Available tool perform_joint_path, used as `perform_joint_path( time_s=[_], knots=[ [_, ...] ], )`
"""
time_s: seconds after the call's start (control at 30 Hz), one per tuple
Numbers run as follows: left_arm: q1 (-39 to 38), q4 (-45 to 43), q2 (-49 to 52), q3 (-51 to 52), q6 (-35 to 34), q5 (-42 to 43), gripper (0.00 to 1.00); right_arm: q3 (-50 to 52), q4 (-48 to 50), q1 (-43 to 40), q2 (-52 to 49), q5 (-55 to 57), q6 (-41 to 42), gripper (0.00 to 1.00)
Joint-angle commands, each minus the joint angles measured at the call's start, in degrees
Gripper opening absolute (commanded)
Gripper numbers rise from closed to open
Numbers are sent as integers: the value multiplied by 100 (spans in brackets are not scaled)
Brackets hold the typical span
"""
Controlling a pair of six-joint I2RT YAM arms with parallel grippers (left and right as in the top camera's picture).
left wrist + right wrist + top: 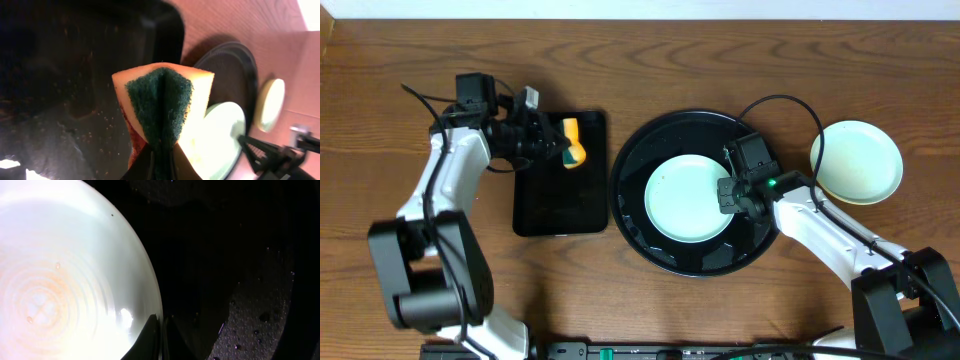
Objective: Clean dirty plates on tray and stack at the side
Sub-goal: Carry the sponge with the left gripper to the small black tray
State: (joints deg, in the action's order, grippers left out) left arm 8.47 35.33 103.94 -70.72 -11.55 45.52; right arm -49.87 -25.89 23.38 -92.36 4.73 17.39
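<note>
wiping step: the left gripper (160,162) pinches the sponge (160,105) over the small tray (555,210), left of centre. the right gripper (161,335) nips the smeared plate (685,200) on the round tray (628,200) mid-counter. 2 plates (856,160) seem stacked near the right edge. next, likely, bring the sponge across.

Two arms, left arm (445,180) and right arm (820,225), stand at one worktop (620,300). Two black trays: one round tray (630,215), one rectangular tray (545,205). One sponge (573,142). Two plates show: one mint plate (685,200), one side plate (855,160); any beneath it cannot be told.
</note>
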Motion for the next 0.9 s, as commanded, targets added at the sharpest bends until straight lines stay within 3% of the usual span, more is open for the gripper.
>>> perform_joint_path(
  time_s=[0.0, 0.27, 0.6, 0.87],
  knots=[
    [170, -2, 391, 0, 168, 1023, 7, -9, -7, 22, -13, 122, 39, 1],
    [306, -4, 1128, 0, 170, 962, 8, -9, -7, 22, -13, 122, 39, 1],
    [358, 310, 1290, 0, 166, -992, 7, -9, -4, 22, -13, 122, 37, 1],
    [385, 319, 1237, -2, 166, -1093, 7, -9, -7, 22, -13, 122, 37, 1]
  ],
)
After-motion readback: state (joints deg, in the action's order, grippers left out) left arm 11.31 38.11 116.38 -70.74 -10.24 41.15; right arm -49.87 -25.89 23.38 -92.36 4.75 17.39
